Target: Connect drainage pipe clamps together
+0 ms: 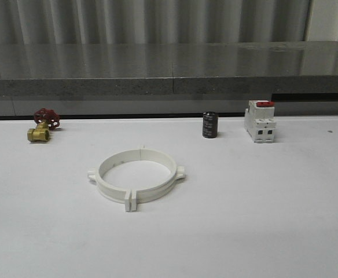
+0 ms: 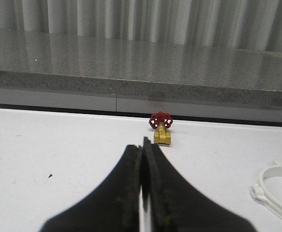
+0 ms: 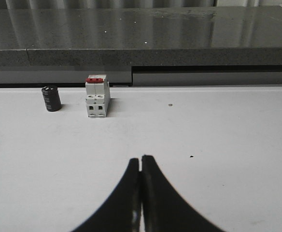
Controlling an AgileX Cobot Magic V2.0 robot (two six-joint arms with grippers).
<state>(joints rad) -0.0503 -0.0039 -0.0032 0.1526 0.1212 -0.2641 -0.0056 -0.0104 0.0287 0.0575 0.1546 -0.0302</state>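
Observation:
The two white drainage pipe clamps [image 1: 136,175] lie on the white table as one wide ring, their flat end tabs meeting at the near side and at the far side, small lugs sticking out left and right. A part of that ring [image 2: 277,191] shows at the edge of the left wrist view. My left gripper [image 2: 142,145] is shut with nothing in it, pointing toward the brass valve and apart from the ring. My right gripper [image 3: 141,159] is shut and empty over bare table, well short of the breaker.
A brass valve with a red handwheel [image 1: 42,125] sits at the back left. A black cylinder [image 1: 210,124] and a white breaker with a red switch [image 1: 259,120] stand at the back right. A grey stone ledge [image 1: 169,69] runs behind the table.

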